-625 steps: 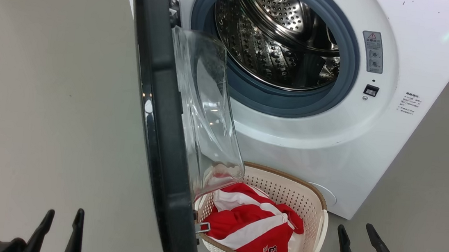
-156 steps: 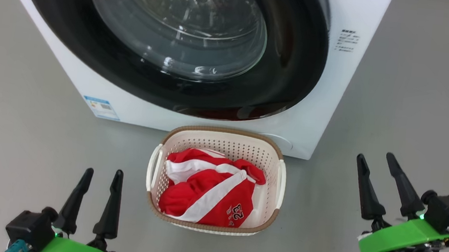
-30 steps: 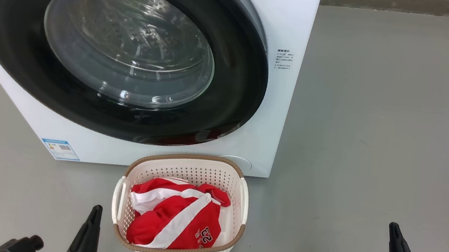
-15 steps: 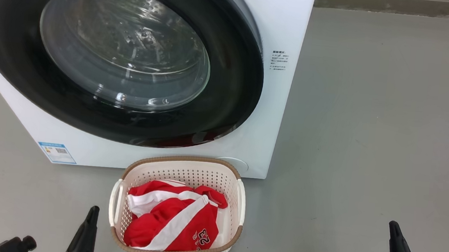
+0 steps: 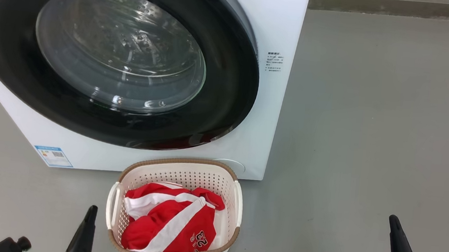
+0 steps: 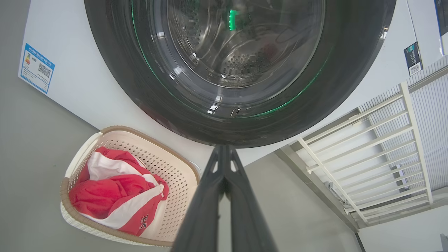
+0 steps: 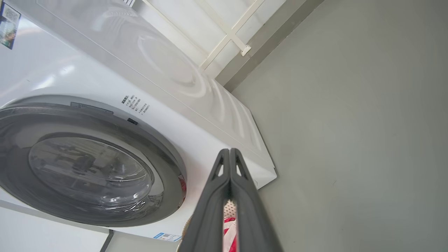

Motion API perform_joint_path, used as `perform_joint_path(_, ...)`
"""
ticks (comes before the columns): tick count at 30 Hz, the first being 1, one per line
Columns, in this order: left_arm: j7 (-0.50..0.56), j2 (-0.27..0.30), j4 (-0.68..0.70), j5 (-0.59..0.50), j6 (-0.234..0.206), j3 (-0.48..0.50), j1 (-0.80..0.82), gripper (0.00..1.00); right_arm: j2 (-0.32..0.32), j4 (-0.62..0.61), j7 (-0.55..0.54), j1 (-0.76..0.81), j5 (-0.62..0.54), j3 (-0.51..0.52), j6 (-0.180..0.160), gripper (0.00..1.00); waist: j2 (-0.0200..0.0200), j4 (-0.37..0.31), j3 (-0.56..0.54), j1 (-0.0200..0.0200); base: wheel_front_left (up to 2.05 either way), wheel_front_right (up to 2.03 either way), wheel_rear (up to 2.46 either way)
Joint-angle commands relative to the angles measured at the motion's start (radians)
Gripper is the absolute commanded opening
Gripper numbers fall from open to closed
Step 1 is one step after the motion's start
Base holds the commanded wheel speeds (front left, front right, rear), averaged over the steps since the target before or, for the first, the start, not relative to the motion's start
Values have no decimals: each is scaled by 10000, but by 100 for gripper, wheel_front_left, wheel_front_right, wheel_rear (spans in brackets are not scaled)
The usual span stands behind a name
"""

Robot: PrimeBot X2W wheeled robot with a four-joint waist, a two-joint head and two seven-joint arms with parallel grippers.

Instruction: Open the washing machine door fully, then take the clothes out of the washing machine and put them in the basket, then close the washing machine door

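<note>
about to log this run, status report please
Left gripper shut, right gripper shut, both empty. Washing machine door closed, clothes in basket. Nothing in the way.

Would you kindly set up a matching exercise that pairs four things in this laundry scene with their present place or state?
Things:
1. washing machine door
2. clothes
3. basket
4. left gripper

Places or states:
a. standing on the floor, just in front of the washing machine
b. fingers pressed together, holding nothing
c. closed against the machine's front
d. heaped inside the basket

Pairs: 1-c, 2-d, 3-a, 4-b
</note>
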State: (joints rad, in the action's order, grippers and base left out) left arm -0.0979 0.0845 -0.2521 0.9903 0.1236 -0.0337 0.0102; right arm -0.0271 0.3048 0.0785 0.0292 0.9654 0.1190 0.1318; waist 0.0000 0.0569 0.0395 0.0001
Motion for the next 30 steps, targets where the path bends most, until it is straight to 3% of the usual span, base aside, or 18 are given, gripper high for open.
perform_joint_path(1,71,129,191,310,36,273,482,0,-161,-300,-54,-502,354,-39,-6,0,0,-16,-11,-1,0,0,0)
perform_joint_path(30,918,-11,139,3072,52,718,699,0,-193,-437,-908,-898,3120,-39,-8,0,0,-268,-172,-1,0,0,0)
